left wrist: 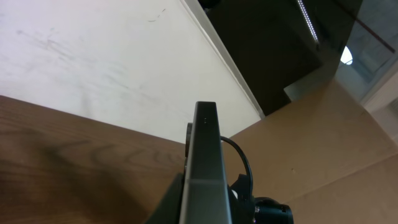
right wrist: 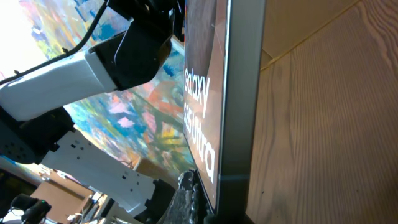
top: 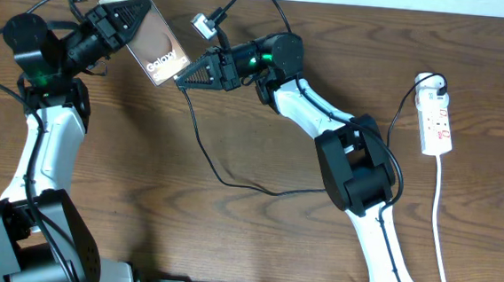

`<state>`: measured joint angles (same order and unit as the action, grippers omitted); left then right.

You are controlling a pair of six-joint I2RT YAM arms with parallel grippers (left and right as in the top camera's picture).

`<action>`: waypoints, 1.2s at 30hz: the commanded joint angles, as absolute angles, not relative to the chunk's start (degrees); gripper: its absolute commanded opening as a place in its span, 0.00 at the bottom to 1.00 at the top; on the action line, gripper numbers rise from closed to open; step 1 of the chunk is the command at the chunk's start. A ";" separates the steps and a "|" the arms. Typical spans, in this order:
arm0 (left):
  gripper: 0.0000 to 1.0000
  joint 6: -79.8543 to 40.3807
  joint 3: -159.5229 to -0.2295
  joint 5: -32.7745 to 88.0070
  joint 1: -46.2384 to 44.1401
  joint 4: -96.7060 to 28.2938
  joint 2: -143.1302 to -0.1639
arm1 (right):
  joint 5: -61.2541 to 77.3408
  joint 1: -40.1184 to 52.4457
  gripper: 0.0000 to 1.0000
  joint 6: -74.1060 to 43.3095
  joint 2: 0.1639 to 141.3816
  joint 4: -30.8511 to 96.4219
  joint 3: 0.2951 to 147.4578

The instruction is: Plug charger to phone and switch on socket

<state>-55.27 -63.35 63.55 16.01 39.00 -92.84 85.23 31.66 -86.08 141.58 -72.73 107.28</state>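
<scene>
The phone (top: 158,53), silver-backed with white "Galaxy" lettering, is lifted off the table at the top left, with my left gripper (top: 125,17) shut on its upper part. In the left wrist view only its thin grey edge (left wrist: 205,155) shows, rising between the jaws. My right gripper (top: 183,77) is shut on the plug end of the charger (top: 201,137) and its tip touches the phone's lower edge. In the right wrist view the phone (right wrist: 205,93) stands right against my dark fingers (right wrist: 188,198); the plug tip itself is hidden. The white socket (top: 437,120) lies at the far right.
The charger's black cable loops across the table's middle (top: 258,188) towards the right arm's base. The socket's white cord (top: 441,234) runs down to the front edge. A cardboard box (left wrist: 323,143) stands behind the table.
</scene>
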 commanded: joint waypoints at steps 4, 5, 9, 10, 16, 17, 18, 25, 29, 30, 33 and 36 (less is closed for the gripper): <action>0.08 -55.11 -63.99 68.97 14.37 39.24 -91.74 | 80.75 31.31 0.01 -85.97 139.76 -72.86 108.22; 0.08 -55.11 -63.99 68.75 14.39 39.24 -91.74 | 81.54 31.24 0.01 -85.52 139.76 -72.86 108.22; 0.08 -55.11 -63.99 65.87 15.51 39.29 -91.74 | 84.97 30.72 0.01 -84.88 139.76 -72.73 108.20; 0.08 -55.11 -63.99 64.62 16.05 39.29 -91.74 | 85.65 30.50 0.01 -84.18 139.76 -72.20 108.20; 0.08 -56.29 -63.99 60.27 20.95 39.53 -91.74 | 86.52 29.63 0.01 -74.72 139.79 -58.78 108.20; 0.07 -56.45 -63.99 60.29 21.58 39.51 -91.74 | 86.52 29.61 0.01 -73.08 139.79 -56.60 108.20; 0.07 -56.47 -63.99 60.34 22.31 39.51 -91.74 | 86.39 29.58 0.01 -70.57 139.79 -53.23 108.20; 0.07 -56.42 -63.99 60.38 25.50 39.48 -91.74 | 84.09 28.75 0.01 -58.06 139.79 -38.28 108.20; 0.07 -56.36 -63.99 60.38 25.50 39.46 -91.74 | 83.00 27.44 0.01 -51.07 139.79 -30.20 108.20; 0.08 -56.18 -63.99 60.38 25.50 39.46 -91.74 | 82.85 27.16 0.01 -49.34 139.79 -28.34 108.20; 0.07 -56.18 -63.99 60.45 25.50 39.46 -91.74 | 81.30 25.71 0.01 -41.80 139.79 -19.38 108.20; 0.07 -56.18 -63.99 60.80 25.50 39.46 -91.74 | 79.31 24.56 0.01 -37.01 139.79 -13.50 108.20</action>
<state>-55.68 -63.35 60.49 25.41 38.79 -92.84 81.89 26.09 -46.70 141.56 -17.08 107.53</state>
